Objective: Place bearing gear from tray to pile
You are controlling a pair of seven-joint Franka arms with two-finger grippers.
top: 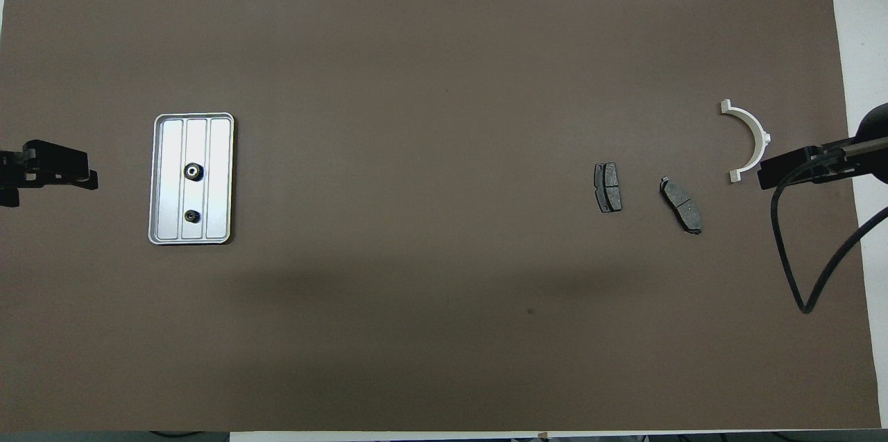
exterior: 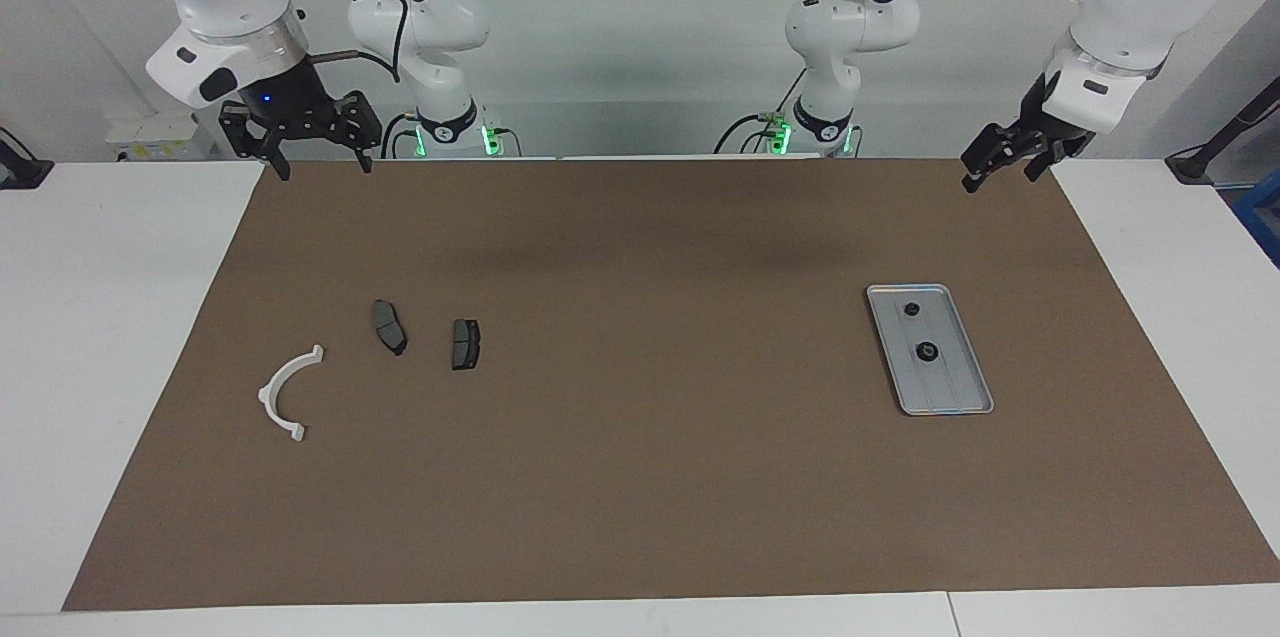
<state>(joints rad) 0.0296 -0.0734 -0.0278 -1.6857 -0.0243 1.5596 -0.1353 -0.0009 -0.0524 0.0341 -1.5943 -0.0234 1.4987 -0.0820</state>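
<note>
The silver tray [exterior: 952, 391] [top: 220, 150] lies on the brown mat toward the left arm's end. Two small dark bearing gears sit in it: the bigger one [exterior: 927, 351] [top: 193, 171] mid-tray, the smaller one [exterior: 911, 309] [top: 191, 216] nearer to the robots. The pile lies toward the right arm's end: a white half-ring bracket [exterior: 285, 392] [top: 749, 140] and two dark brake pads [exterior: 389, 326] [exterior: 465, 344] [top: 682, 205] [top: 608, 187]. My left gripper [exterior: 1000, 175] [top: 87, 178] hangs open and empty over the middle of the mat's left end. My right gripper [exterior: 325, 167] [top: 763, 175] hangs open and empty over the middle of the other end.
The brown mat [exterior: 640, 477] covers most of the white table [exterior: 100, 367]. A black cable [top: 791, 255] loops down from the right arm over the mat's end. Both arms wait raised at the mat's two ends.
</note>
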